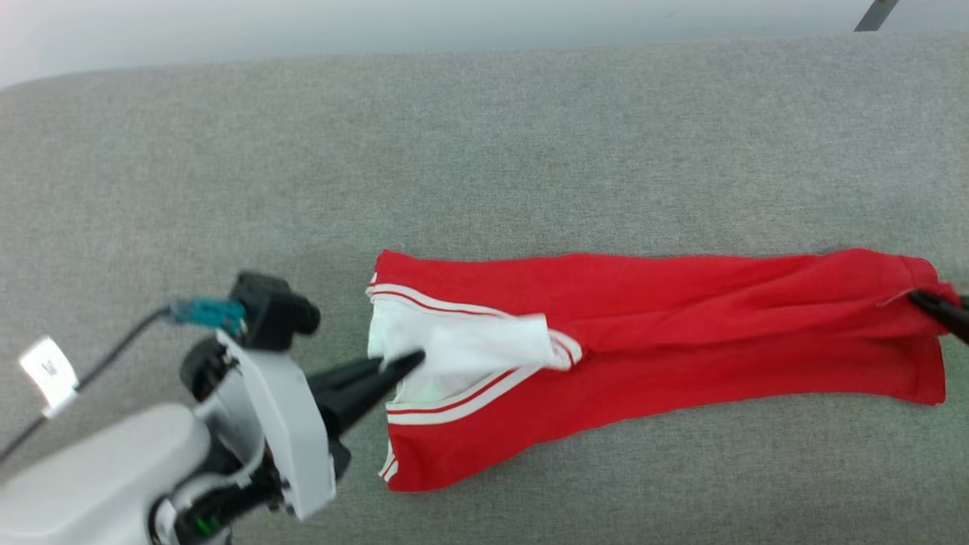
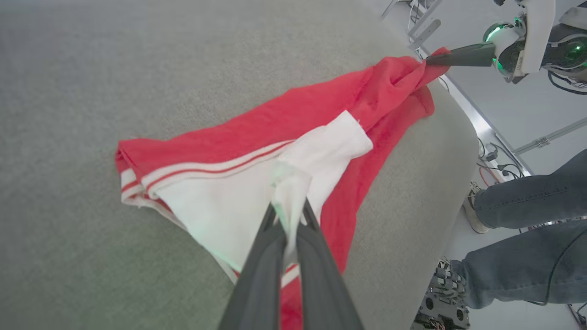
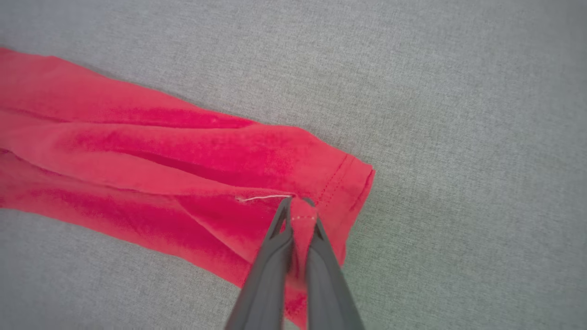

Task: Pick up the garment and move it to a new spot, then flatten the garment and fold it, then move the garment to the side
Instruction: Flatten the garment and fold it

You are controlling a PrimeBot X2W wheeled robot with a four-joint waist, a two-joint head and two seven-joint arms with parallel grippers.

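Head view: where is the garment?

– The garment, red with a white sleeve, lies as a long narrow band on a grey surface. It runs left to right across the near half and reaches the right edge of the frame.

Who holds it?

– Both grippers. The left gripper comes in from the near left, clenched on a pinch of the sleeve at the band's left end (the left wrist view shows white cloth bunched between its dark fingers). The right gripper is clamped on the red hem at the right end. The right wrist view shows a small tuck of red cloth squeezed between its tips.

Why hold it by both ends?

– My reading: with the two grips well apart, the cloth is drawn out along its length. That would smooth wrinkles and keep the lengthwise fold in place. The middle rests on the surface, and the right end seems to lift slightly toward its gripper.

Any containers?

– None to describe. The garment lies straight on the surface, held in nothing. Beside the surface, the left wrist view shows a person's legs in jeans, well apart from the cloth.
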